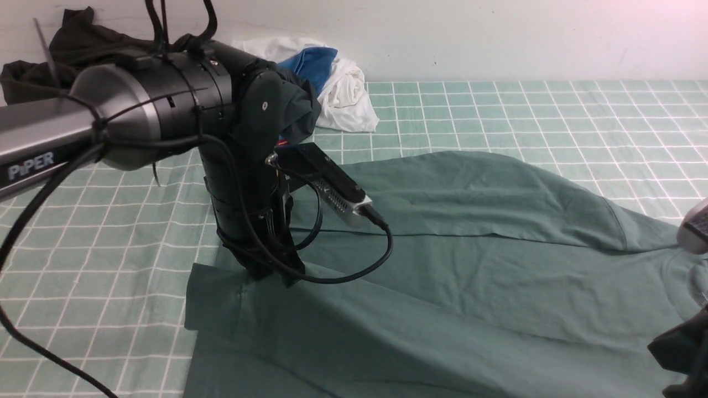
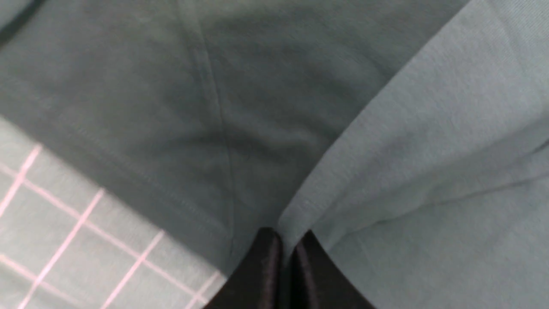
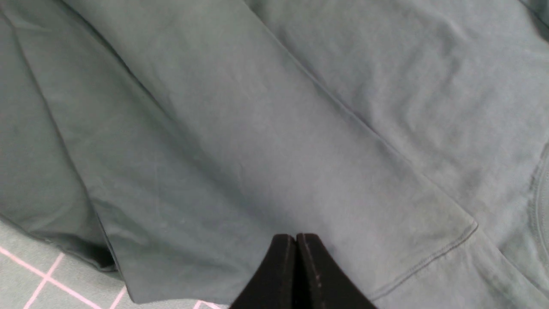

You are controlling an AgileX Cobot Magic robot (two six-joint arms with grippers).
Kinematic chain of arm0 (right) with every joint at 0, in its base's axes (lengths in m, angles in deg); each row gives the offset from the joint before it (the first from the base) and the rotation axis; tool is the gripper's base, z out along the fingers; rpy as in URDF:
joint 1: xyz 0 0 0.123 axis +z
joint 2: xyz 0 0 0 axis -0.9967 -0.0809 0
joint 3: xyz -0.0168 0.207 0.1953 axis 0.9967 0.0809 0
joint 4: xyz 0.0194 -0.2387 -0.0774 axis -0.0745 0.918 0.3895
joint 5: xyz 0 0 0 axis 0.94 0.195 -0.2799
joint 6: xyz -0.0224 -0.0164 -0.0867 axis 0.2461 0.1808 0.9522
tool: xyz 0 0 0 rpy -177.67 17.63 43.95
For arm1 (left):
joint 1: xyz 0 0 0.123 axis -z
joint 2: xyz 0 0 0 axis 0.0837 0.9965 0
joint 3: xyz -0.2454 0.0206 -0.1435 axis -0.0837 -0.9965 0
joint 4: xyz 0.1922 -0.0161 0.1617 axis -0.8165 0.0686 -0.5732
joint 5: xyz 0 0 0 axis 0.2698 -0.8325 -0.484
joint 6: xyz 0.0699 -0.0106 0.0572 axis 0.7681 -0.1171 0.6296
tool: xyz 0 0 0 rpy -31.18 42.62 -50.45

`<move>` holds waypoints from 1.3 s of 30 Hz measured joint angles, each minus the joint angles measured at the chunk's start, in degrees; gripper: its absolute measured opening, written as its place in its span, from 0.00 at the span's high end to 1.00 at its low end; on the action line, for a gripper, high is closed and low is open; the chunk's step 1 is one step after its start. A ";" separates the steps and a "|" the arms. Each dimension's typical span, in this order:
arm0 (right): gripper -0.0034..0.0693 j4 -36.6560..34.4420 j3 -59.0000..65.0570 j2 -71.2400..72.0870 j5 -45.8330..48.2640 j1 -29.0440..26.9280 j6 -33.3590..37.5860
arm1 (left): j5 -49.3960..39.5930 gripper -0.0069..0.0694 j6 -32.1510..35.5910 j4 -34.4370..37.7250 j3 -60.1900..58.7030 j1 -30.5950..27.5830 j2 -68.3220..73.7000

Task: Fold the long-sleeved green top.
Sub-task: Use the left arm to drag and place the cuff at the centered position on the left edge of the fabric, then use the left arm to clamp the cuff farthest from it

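Observation:
The green long-sleeved top [image 1: 470,265] lies spread over the checked cloth, with one sleeve folded across its body. My left gripper [image 1: 274,276] points down at the top's left end. In the left wrist view the left gripper [image 2: 286,240] is shut on a raised fold of the green top [image 2: 429,128], and the cloth runs in between the fingertips. My right gripper [image 3: 296,238] is shut with nothing showing between its fingers, its tips well above the green top [image 3: 300,128] beside a sleeve's hemmed end [image 3: 450,244]. In the front view only the right arm's dark end [image 1: 683,345] shows.
A dark garment [image 1: 72,44] is heaped at the back left against the wall. A white and blue bundle of clothes [image 1: 337,83] lies behind the left arm. The green checked tablecloth [image 1: 553,121] shows beyond the top. The left arm's cable [image 1: 354,271] hangs over the fabric.

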 joint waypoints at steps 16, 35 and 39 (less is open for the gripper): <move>0.97 1.18 0.00 0.00 -2.77 0.00 -1.29 | 8.44 0.43 -16.39 -2.77 10.84 -9.48 6.76; 0.97 1.18 0.00 0.00 -10.56 0.00 -1.29 | 26.81 0.54 -19.31 10.31 13.09 -19.90 19.98; 0.97 1.22 0.00 0.00 -10.56 0.00 -1.29 | 26.12 0.76 -17.48 10.31 14.23 -19.90 20.04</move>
